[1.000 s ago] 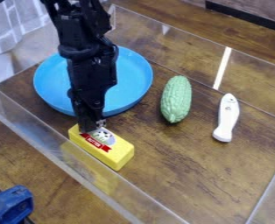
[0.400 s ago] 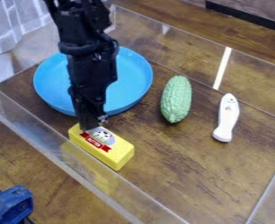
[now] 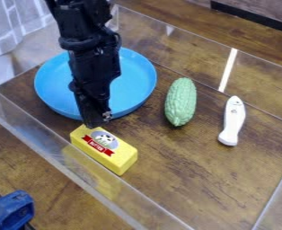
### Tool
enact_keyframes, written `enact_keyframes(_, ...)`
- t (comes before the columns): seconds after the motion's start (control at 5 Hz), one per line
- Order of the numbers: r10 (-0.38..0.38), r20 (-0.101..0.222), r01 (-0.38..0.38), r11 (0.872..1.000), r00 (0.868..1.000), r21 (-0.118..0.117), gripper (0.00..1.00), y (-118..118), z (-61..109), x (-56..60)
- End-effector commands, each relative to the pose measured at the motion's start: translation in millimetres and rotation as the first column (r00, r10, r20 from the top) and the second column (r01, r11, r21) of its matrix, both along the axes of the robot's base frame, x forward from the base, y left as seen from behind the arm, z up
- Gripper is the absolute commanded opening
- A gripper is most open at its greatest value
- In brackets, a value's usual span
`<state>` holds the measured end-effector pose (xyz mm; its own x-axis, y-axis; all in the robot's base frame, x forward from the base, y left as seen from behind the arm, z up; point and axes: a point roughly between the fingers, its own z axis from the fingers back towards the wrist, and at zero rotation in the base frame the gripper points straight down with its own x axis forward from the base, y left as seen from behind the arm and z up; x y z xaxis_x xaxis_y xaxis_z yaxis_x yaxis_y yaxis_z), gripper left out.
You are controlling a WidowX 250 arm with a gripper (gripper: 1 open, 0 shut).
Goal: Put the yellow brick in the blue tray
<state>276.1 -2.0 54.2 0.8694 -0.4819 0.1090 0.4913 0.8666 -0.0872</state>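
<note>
The yellow brick (image 3: 104, 149) lies flat on the wooden table, in front of the blue tray (image 3: 137, 83), with its red label and small round white picture facing up. My gripper (image 3: 95, 116) hangs pointing straight down just above the brick's far end, in front of the tray's near rim. The black arm hides the tray's middle. Its dark fingers are close together, and I cannot make out whether there is a gap between them. Nothing is held, and the brick rests on the table.
A green bumpy gourd (image 3: 180, 101) lies right of the tray. A white handle-shaped object (image 3: 231, 121) lies further right. A clear plastic wall (image 3: 59, 157) runs along the near edge. A blue object (image 3: 8, 212) sits at the bottom left, outside the wall.
The fingertips were down on the brick's far end and now stand slightly clear above it. The brick has stayed where it was.
</note>
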Motion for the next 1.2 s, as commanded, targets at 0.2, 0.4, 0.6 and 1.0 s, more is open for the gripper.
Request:
enact_keyframes(0.2,-0.022,0.063,0.023,1.000,0.998,-0.011,1.00,0.3,5.5,16.4)
enact_keyframes(0.4,-0.037,0.064,0.038,0.999,0.997,-0.012,1.00,-1.9,-1.9,18.8)
enact_keyframes(0.6,-0.052,0.065,0.053,0.998,0.997,-0.015,1.00,-4.2,-7.5,20.9)
enact_keyframes(1.0,-0.088,0.072,0.090,0.996,0.994,-0.014,1.00,-9.1,-17.8,27.2)
